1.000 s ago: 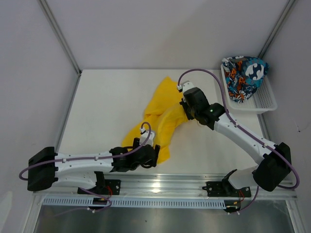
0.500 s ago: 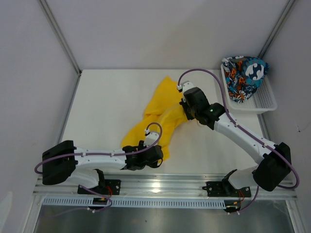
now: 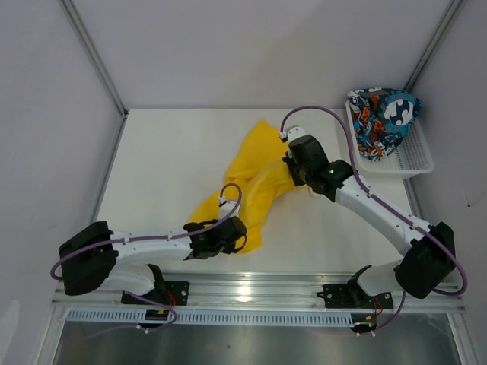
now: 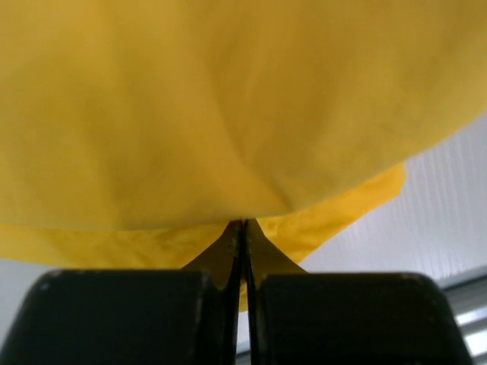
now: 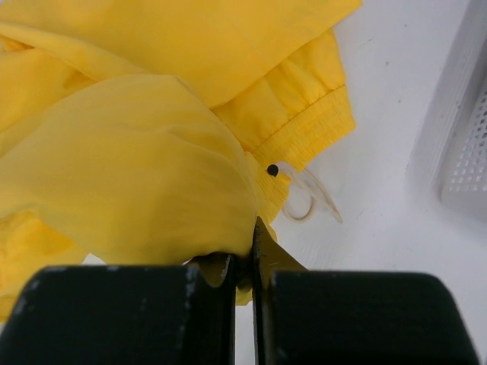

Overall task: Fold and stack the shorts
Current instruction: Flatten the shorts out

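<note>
The left claw (image 3: pixel 234 234) is clamped tight on the lower edge of the yellow shorts (image 3: pixel 255 163) at bottom centre, the right claw (image 3: pixel 295 169) likewise on a fold mid-frame.

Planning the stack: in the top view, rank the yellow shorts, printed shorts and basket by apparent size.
1. yellow shorts
2. white basket
3. printed shorts, bunched; close to the basket, so that order is unsure.
</note>
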Tool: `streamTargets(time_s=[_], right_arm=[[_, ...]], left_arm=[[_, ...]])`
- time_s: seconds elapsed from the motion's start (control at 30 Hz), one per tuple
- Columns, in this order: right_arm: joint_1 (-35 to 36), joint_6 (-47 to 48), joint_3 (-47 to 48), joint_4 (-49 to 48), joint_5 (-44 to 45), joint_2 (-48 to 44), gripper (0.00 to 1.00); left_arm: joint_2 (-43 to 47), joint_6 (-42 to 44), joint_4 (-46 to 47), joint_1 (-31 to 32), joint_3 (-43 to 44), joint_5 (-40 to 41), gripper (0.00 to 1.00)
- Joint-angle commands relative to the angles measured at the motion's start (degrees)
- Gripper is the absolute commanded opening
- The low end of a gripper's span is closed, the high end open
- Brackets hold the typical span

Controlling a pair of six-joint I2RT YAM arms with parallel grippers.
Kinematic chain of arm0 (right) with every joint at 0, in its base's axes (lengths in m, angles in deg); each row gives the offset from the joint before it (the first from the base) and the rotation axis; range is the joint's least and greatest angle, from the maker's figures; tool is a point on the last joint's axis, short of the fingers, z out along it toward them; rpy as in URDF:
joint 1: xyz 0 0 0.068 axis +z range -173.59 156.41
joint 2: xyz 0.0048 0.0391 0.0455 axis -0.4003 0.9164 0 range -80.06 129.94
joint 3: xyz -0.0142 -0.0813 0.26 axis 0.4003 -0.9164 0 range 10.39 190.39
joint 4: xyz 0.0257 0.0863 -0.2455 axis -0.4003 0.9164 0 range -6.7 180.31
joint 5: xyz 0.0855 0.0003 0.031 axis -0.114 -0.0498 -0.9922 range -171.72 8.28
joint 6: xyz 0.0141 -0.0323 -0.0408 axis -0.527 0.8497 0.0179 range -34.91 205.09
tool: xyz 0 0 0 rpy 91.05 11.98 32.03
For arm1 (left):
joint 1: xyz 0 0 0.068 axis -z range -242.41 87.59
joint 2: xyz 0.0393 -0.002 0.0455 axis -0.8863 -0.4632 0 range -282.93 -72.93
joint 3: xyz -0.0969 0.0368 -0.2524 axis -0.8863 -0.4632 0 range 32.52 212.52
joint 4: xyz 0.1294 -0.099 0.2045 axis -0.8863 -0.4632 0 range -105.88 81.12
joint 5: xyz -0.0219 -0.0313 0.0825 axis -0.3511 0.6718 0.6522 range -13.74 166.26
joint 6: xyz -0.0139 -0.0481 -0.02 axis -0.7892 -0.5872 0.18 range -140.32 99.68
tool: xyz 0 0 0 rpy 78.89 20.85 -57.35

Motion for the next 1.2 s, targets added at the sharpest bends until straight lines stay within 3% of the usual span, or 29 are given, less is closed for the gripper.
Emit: streamTargets(time_s=[0.0, 0.1, 0.27, 0.47, 0.73, 0.97, 1.17], right_arm=[[-1.08, -1.95, 3.67, -3.13, 4.31, 1.18, 0.0], [-3.28, -1.26, 6.04, -2.95, 5.3, 2.4, 0.0], [-9.59, 0.41, 12.19, -3.22, -3.38, 4.87, 0.0], [-13.21, -2.93, 26.68, 1.52, -8.75, 9.0, 0.0], [-13.83, -2.14, 29.78, 2.58, -24.58, -2.49, 0.0], [-12.87, -4.07, 33.72, 10.81, -35.56, -9.27, 0.0], [-9.35, -5.65, 37.95, 16.99, -39.61, -12.0, 0.0]], left_arm=[[4.18, 5.9, -3.29, -5.58, 6.09, 1.12, 0.0], [8.48, 11.27, -9.36, -13.92, 13.64, -0.27, 0.0], [9.64, 16.45, -17.01, -28.77, 29.46, -2.57, 0.0], [5.51, 19.63, -22.64, -37.4, 46.59, -4.67, 0.0], [12.53, 29.9, -24.05, -38.38, 55.49, -7.23, 0.0], [21.23, 32.11, -25.19, -38.29, 60.41, -12.76, 0.0], [25.45, 33.25, -26.69, -38.29, 63.66, -15.23, 0.0]])
